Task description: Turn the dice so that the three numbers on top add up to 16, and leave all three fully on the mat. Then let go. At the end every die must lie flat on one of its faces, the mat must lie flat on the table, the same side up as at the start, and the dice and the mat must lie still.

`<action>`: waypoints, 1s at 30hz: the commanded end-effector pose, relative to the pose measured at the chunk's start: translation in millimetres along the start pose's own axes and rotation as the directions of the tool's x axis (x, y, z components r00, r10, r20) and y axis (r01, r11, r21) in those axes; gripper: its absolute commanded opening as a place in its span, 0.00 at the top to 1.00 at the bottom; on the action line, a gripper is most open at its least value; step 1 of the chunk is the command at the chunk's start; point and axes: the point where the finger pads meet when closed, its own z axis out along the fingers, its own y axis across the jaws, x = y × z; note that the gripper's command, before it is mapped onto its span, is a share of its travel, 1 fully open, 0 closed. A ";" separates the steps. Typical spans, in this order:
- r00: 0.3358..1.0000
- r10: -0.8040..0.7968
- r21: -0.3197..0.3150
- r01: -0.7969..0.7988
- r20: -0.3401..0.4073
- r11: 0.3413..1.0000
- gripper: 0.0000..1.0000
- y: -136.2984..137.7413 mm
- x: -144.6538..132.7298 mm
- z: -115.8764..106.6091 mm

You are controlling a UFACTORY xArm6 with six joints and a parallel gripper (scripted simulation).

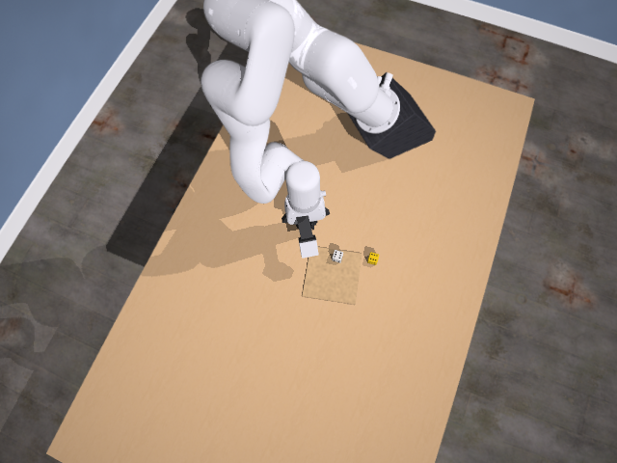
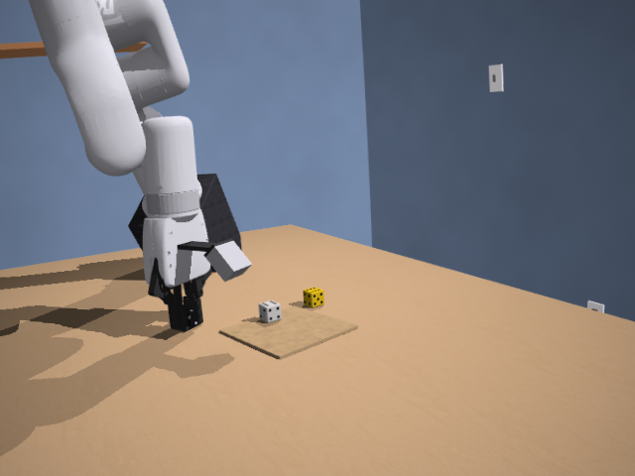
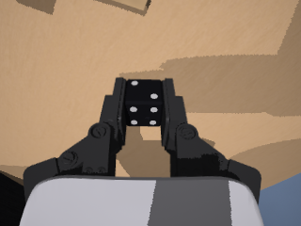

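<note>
My gripper (image 3: 144,92) is shut on a black die (image 3: 143,105) with white pips, down at the table top, left of the mat and off it. The gripper also shows in the exterior view (image 2: 186,317), and the die is mostly hidden between the fingers there. The tan mat (image 1: 333,275) (image 2: 289,330) lies flat on the table. A white die (image 1: 336,256) (image 2: 269,310) sits on the mat near the middle of its far left edge. A yellow die (image 1: 373,258) (image 2: 313,297) lies on the bare table just beyond the mat's far edge.
The arm's black base (image 1: 395,120) stands at the back of the table. The wrist camera box (image 2: 229,260) juts out from the gripper toward the mat.
</note>
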 end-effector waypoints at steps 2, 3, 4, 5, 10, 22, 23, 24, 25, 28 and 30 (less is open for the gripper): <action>1.000 0.000 -0.001 0.000 -0.001 1.000 0.79 0.3 0.5 -0.5; 1.000 0.000 -0.001 0.000 -0.001 1.000 0.79 0.3 0.5 -0.9; 1.000 0.000 -0.001 0.000 -0.001 1.000 0.79 0.3 0.5 -1.5; 1.000 0.000 -0.001 0.000 -0.001 1.000 0.79 0.3 0.5 -2.3; 1.000 0.000 -0.001 0.000 -0.001 1.000 0.79 0.3 0.5 -10.1; 1.000 0.000 -0.001 0.000 -0.001 1.000 0.79 0.3 0.5 -38.9; 1.000 0.000 -0.001 0.000 -0.001 1.000 0.79 0.3 0.5 -42.0; 1.000 0.000 -0.001 0.000 -0.001 1.000 0.79 0.3 0.5 -45.2; 1.000 0.000 -0.001 0.000 -0.001 1.000 0.79 0.4 0.5 -48.4; 1.000 0.000 -0.001 0.000 -0.001 1.000 0.79 0.4 0.5 -57.8; 1.000 0.000 -0.001 0.000 -0.001 1.000 0.79 0.4 0.5 -64.1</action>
